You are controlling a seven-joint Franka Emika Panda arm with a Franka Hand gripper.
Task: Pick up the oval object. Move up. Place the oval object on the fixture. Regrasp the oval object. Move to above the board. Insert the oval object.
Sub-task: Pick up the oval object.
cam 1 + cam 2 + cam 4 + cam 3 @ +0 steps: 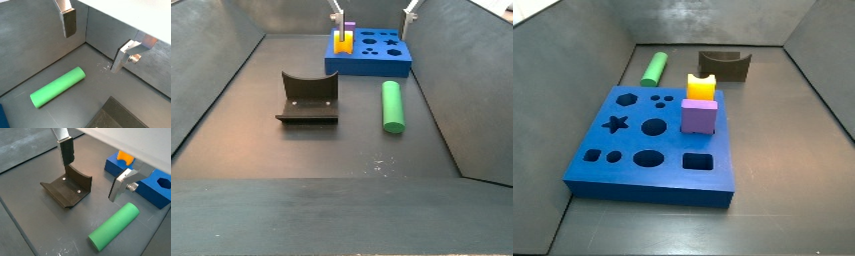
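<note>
Gripper [90,172] hangs high, fingers [66,152] spread and empty. Rod [113,226] lies flat at its 5 o'clock, beside the fixture [67,189], unpicked.

A dark grey matte floor [265,205] lay enclosed by plain grey walls [573,45] leaning outward on every side. Small pale scuffs [105,67] marked the floor. Soft light glared off the rear wall [694,15].
</note>
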